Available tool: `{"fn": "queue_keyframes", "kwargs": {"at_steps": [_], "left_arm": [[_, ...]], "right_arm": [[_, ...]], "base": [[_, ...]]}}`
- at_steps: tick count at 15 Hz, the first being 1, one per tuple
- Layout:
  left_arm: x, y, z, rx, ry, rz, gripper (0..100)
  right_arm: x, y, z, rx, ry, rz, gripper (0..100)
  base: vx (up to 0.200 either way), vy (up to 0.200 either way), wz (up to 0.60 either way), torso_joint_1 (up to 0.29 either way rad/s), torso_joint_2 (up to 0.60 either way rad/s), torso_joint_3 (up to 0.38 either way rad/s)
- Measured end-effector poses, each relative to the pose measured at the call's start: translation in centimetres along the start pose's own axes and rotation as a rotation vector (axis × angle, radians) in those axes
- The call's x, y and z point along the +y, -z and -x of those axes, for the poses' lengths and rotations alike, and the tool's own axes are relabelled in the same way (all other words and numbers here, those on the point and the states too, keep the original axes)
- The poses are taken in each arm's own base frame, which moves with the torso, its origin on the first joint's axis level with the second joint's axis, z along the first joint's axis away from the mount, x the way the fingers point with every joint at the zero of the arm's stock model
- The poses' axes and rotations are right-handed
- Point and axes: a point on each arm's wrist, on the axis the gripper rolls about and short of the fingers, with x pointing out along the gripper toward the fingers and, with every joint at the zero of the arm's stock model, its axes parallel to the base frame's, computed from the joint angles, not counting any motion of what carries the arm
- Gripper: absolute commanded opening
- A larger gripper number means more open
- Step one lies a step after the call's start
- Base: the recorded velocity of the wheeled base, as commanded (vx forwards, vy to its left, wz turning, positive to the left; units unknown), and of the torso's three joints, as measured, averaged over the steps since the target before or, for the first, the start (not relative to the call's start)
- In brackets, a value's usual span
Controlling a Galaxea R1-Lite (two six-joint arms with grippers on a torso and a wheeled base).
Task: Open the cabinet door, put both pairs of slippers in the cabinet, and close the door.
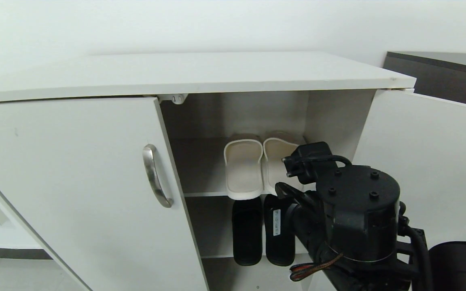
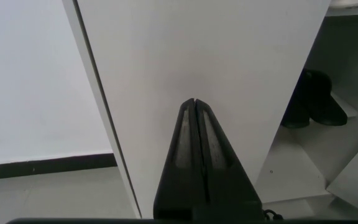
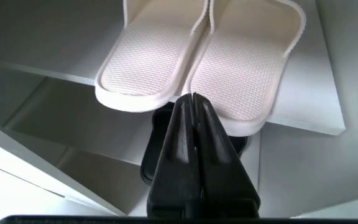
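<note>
Cream ribbed rubber slipper pair (image 1: 257, 167) on upper shelf (image 1: 200, 169), black slipper pair (image 1: 262, 230) on shelf below (image 1: 212, 238) in white wooden cabinet (image 1: 192, 72), right door (image 1: 427, 161) open; right gripper (image 3: 194, 98) clenched empty by cream pair, left gripper (image 2: 194, 102) clenched empty facing left door (image 2: 197, 50).

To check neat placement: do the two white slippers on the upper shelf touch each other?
Touching. The head view shows the left white slipper and right white slipper with inner edges pressed together, no gap.
</note>
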Motion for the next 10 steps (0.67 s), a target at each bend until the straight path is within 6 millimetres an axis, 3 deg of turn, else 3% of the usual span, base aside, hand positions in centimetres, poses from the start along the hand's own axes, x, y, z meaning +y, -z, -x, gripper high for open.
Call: {"fn": "queue_keyframes", "kwargs": {"at_steps": [10], "left_arm": [[0.00,0.00,0.00,0.000,0.000,0.000,0]], "right_arm": [[0.03,0.28,-0.20,0.005,0.006,0.015,0]], "base": [[-0.200,0.000,0.00,0.002,0.00,0.000]]}}
